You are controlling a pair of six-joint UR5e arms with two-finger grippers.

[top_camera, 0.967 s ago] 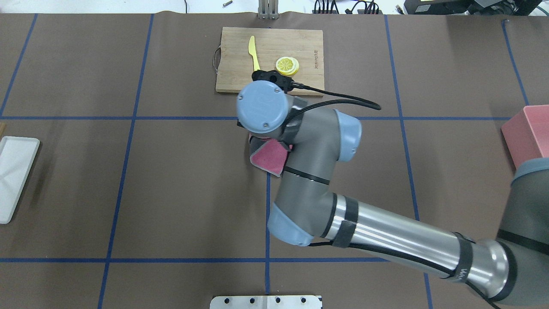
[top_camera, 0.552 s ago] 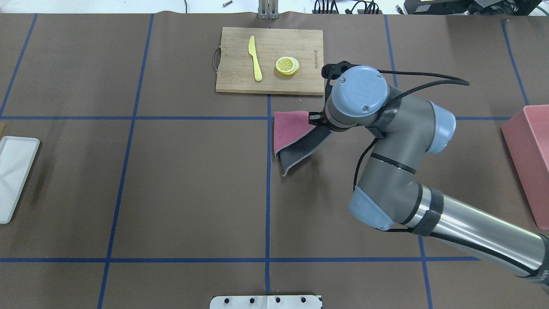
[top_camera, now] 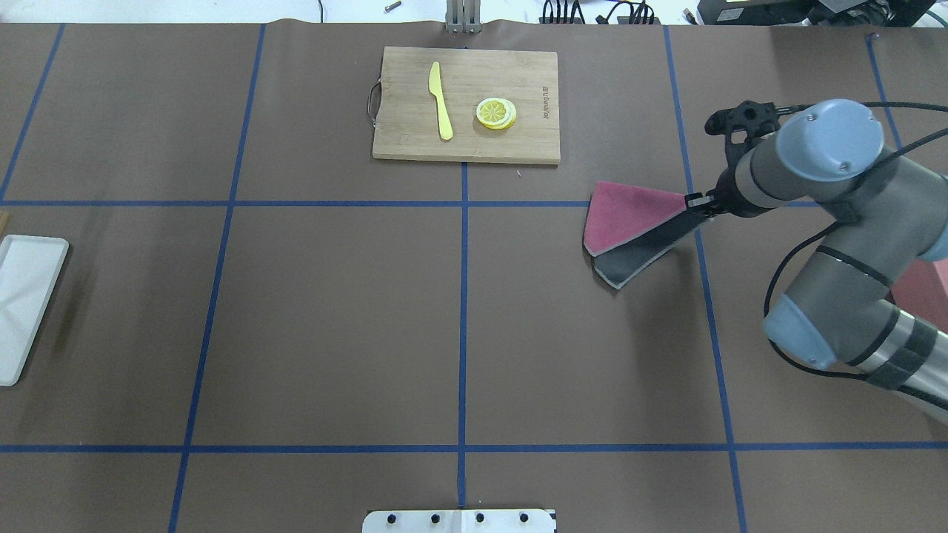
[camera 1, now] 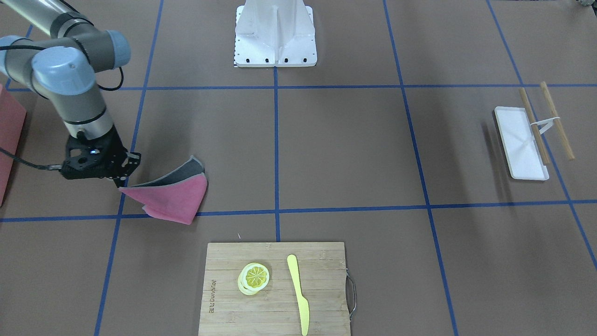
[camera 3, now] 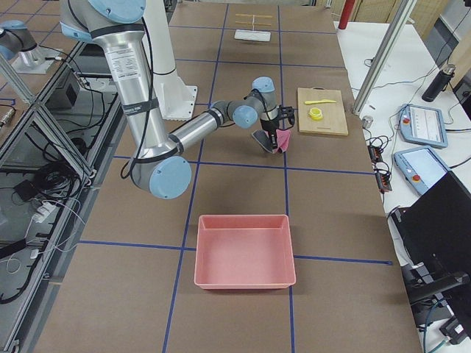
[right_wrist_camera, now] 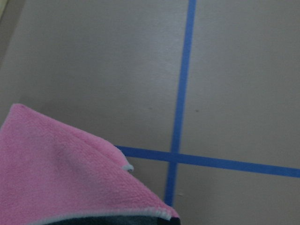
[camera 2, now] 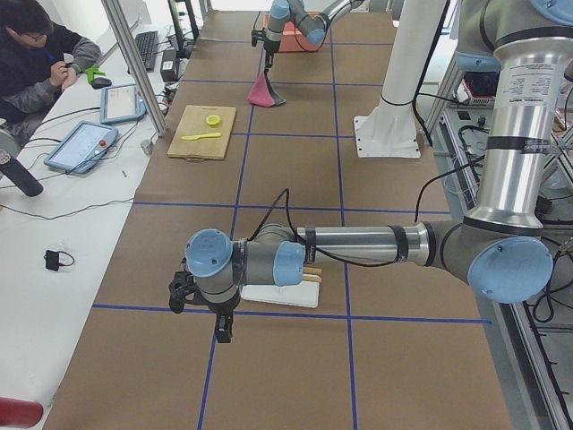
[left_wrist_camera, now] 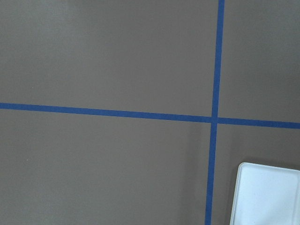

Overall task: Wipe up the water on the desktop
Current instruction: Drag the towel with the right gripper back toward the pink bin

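The brown desktop (top_camera: pixel 333 311) with blue tape lines shows no water that I can make out. My right gripper (top_camera: pixel 697 203) is shut on one corner of a pink cloth with a grey underside (top_camera: pixel 629 218). The cloth trails leftward from it, folded, its far end on the desktop right of centre. The gripper (camera 1: pixel 120 183) and cloth (camera 1: pixel 172 201) also show in the front view, and the cloth fills the lower left of the right wrist view (right_wrist_camera: pixel 61 173). My left gripper (camera 2: pixel 221 330) shows only in the exterior left view, pointing down beside the white tray (camera 2: pixel 279 294); I cannot tell its state.
A bamboo cutting board (top_camera: pixel 533 74) at the far middle holds a yellow knife (top_camera: pixel 441 100) and lemon slices (top_camera: pixel 495 113). A white tray (top_camera: pixel 26 303) lies at the left edge. A pink bin (camera 3: pixel 245 250) stands at the right end.
My right arm has swept from the table's centre far to the right, dragging the cloth with it, which unfolded from a bunch into a trailing fold.
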